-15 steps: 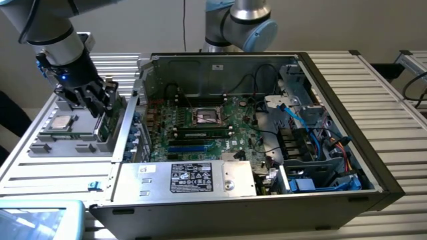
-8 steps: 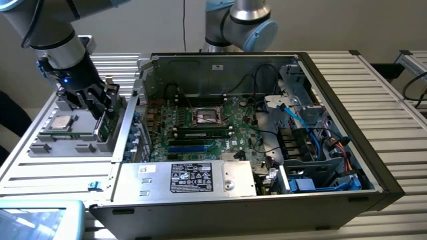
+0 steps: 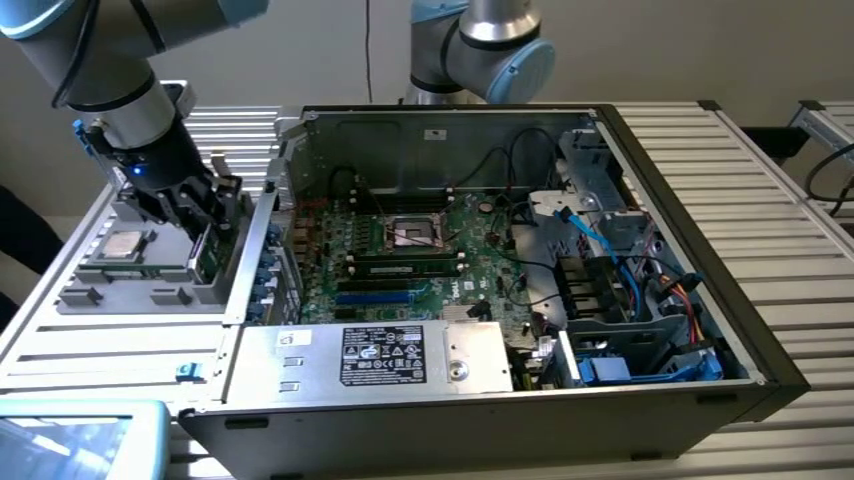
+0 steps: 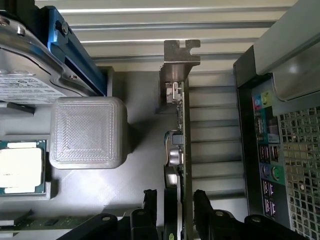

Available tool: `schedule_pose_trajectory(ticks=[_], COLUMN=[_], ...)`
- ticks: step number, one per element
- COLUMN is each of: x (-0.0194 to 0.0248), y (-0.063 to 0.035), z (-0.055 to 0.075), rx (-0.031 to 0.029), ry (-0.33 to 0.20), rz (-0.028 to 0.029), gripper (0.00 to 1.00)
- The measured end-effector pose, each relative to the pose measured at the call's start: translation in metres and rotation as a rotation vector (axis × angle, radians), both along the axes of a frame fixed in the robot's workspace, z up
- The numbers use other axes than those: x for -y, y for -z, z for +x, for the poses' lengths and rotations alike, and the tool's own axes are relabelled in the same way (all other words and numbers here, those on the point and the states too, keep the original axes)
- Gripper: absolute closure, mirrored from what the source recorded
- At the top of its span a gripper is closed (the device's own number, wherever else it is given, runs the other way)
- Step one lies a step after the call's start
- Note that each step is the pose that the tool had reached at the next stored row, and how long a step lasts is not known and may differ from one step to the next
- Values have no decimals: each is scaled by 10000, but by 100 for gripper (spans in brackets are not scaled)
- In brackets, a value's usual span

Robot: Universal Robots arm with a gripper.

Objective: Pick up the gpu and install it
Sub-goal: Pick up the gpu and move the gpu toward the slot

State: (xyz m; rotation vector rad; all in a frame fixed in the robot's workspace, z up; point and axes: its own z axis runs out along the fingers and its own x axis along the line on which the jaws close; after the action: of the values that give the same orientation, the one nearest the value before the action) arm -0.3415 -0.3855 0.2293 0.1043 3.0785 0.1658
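While the gripper (image 4: 175, 199) hangs low over the grey parts tray (image 4: 135, 175), its two fingers stand spread, one on each side of the gpu (image 4: 181, 125), with a gap visible on both sides. The one card stands on edge in the tray, its silver bracket (image 4: 180, 55) at the end away from the fingers. The same tray holds one processor (image 4: 20, 167) and one silver drive (image 4: 25, 85) with a white label. Just beside the tray, on the exterior view's right, one open computer case (image 3: 767, 340) holds one motherboard (image 3: 474, 250) and one labelled power supply (image 3: 380, 355).
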Motion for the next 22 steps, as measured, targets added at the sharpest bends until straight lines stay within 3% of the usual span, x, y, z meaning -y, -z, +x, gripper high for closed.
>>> schedule_pose_trajectory(ticks=[17, 22], x=[-3, -27], y=[54, 79], z=[13, 15], rx=[1, 1], ry=[-1, -1], rz=[5, 5], gripper=[56, 56])
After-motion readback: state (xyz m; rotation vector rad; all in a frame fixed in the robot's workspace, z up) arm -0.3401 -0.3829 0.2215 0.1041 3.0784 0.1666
